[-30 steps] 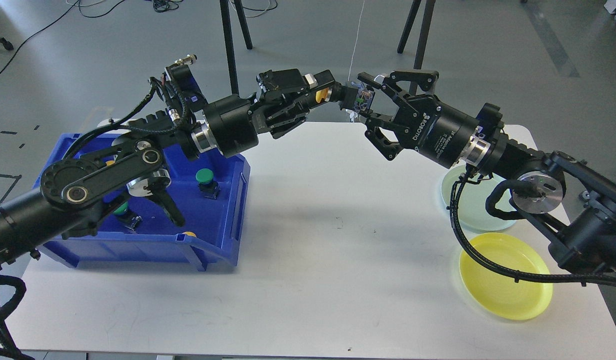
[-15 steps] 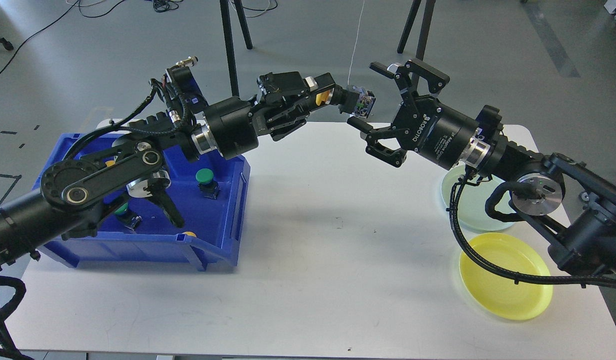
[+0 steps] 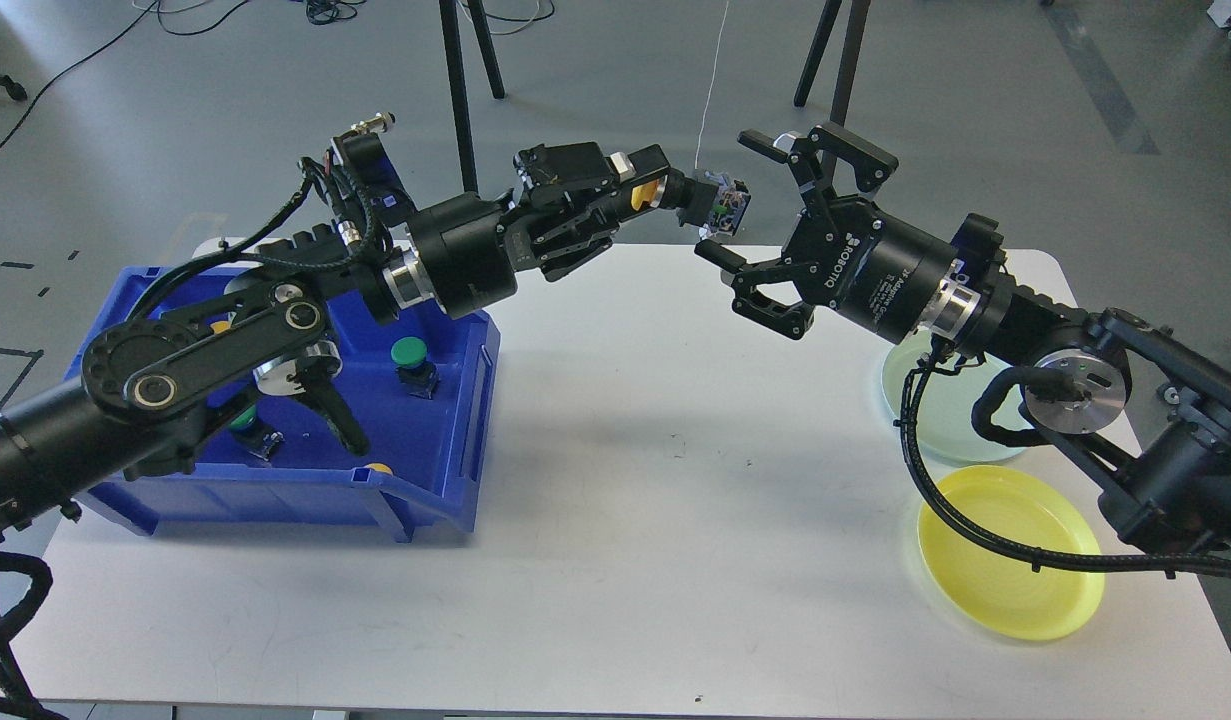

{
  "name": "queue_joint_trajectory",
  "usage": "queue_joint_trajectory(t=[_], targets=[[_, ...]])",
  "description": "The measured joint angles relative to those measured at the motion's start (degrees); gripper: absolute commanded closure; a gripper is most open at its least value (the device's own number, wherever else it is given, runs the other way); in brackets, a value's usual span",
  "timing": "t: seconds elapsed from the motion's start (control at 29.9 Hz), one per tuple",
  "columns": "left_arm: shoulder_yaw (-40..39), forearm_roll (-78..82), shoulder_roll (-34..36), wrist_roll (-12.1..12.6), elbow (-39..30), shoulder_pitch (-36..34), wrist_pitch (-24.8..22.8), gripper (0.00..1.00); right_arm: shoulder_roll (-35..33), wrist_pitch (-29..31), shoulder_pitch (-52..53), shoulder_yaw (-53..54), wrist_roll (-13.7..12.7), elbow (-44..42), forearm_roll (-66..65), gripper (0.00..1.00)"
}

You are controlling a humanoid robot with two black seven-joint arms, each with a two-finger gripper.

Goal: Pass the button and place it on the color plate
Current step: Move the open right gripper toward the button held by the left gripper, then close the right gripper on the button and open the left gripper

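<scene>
My left gripper (image 3: 643,190) is shut on a yellow-capped button (image 3: 717,206), holding it high above the table's far edge with its black body pointing right. My right gripper (image 3: 747,215) is open, with its fingers (image 3: 770,143) spread just right of the button's free end and not touching it. A yellow plate (image 3: 1010,565) lies at the right front of the table. A pale green plate (image 3: 940,420) lies behind it, partly hidden by my right arm.
A blue bin (image 3: 430,500) stands at the table's left, under my left arm. It holds a green button (image 3: 410,353), another green one (image 3: 243,418) and a yellow one (image 3: 378,467). Tripod legs (image 3: 460,100) stand behind the table.
One second ago my right gripper's fingers were around the button's free end. It has since stayed almost in place and spread open. My left gripper still holds the button.
</scene>
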Motion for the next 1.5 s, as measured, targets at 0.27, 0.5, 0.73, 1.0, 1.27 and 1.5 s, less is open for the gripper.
queue_joint_trajectory(t=[0.27,0.5,0.73,1.0,1.27,1.5], targets=[[0.0,0.0,0.0,0.0,0.0,0.0,-0.1,0.93,-0.5,0.0,0.4,-0.3,-0.3,0.2,0.4,0.05],[0.0,0.0,-0.3,0.0,0.3,0.0,0.3,0.93,-1.4,0.0,1.7,-1.8,-0.6,0.3,0.4,0.05],[-0.1,-1.1,-0.5,0.0,0.4,0.0,0.9,0.93,-0.9,0.0,2.7,-3.4,-0.6,0.3,0.4,0.05],[-0.1,-1.5,-0.5,0.0,0.4,-0.1,1.0,0.93,-0.5,0.0,4.1,-4.8,-0.5,0.2,0.6,0.39],[-0.1,-1.5,-0.3,0.0,0.5,-0.1,0.5,0.93,-0.6,0.0,4.1,-4.6,-0.4,-0.2,1.6,0.71],[-0.1,-1.4,-0.2,0.0,0.5,-0.1,0.3,0.88,-0.4,0.0,4.1,-4.6,-0.4,-0.3,1.6,0.86]])
